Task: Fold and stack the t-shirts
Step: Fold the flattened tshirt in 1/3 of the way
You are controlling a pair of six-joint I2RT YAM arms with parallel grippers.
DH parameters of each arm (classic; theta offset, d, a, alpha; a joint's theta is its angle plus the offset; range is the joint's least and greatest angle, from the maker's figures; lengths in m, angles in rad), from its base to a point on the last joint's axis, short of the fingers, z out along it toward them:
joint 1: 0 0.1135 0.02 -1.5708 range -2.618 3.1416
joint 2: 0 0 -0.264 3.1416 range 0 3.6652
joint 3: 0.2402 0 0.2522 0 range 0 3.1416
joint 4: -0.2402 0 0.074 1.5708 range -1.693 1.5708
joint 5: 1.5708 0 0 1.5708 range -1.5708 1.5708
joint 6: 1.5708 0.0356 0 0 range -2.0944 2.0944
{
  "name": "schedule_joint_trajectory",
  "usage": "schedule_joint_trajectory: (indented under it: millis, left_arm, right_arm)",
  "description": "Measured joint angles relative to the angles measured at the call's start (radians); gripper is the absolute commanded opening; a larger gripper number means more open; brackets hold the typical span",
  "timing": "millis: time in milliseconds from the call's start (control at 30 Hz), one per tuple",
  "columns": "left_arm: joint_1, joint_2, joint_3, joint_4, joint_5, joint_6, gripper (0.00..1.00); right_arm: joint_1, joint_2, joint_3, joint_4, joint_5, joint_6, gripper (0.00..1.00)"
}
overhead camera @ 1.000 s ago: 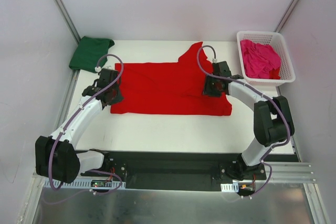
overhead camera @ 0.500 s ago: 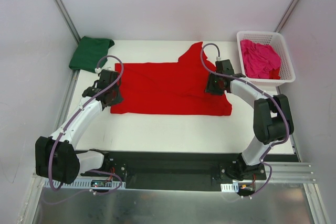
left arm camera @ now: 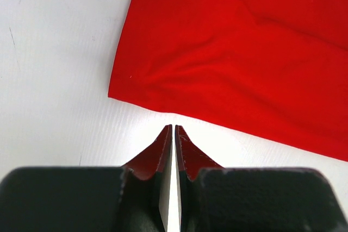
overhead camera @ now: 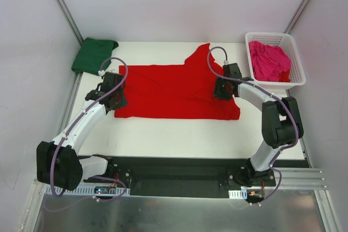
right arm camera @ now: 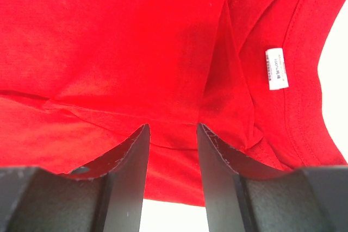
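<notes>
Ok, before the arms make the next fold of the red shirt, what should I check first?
1. The red t-shirt lies wholly on the table: ok.
2. The left gripper holds fabric: not ok; it is shut, empty, just off the shirt's edge.
3. The right gripper is open beside the collar: ok.
4. Its contact with the cloth: cannot tell.
5. The green t-shirt lies apart from the red: ok.

Bright even light, faint soft shadows, wrist views perhaps slightly blurred
</notes>
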Motion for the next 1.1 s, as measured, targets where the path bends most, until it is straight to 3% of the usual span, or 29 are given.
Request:
schedule_joint_trajectory:
  millis: [1100]
  left_arm:
    - [0.000, 0.001, 0.000, 0.001, -0.019, 0.000, 0.05]
  right_arm:
    - [-0.002, 0.049, -0.035, 0.012, 0.006, 0.000, 0.41]
